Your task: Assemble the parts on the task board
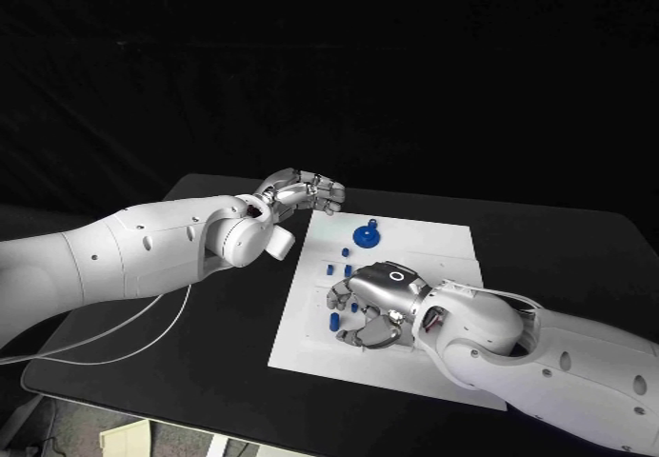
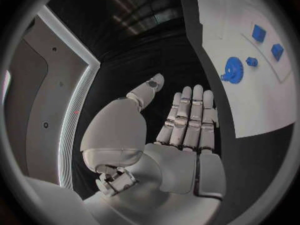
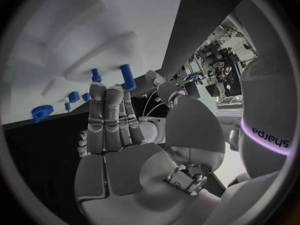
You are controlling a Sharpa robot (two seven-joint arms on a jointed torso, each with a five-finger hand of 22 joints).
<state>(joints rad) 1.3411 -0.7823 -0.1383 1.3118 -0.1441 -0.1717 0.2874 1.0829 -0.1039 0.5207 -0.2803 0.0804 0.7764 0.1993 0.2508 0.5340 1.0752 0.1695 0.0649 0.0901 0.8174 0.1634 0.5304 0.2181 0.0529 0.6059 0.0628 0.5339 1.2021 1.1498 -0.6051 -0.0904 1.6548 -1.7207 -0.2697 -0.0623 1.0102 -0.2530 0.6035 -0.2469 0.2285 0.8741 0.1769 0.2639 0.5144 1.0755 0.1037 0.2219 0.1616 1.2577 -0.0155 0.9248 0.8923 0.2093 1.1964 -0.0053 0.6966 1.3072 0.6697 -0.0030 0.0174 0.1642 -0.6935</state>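
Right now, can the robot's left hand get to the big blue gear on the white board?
Probably yes. The left hand hovers open just off the task board, the blue gear lies near that edge, and nothing sits between them.

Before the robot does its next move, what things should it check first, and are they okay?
1. Left hand holding nothing: ok, its fingers lie apart at the far left corner of the task board.
2. Right hand over the board's near parts: ok.
3. Right hand holding a part: no; its fingers are part open with nothing in their grasp.
4. Blue gear free to pick: ok, nothing touches it.
5. Small blue pieces on the board: ok.
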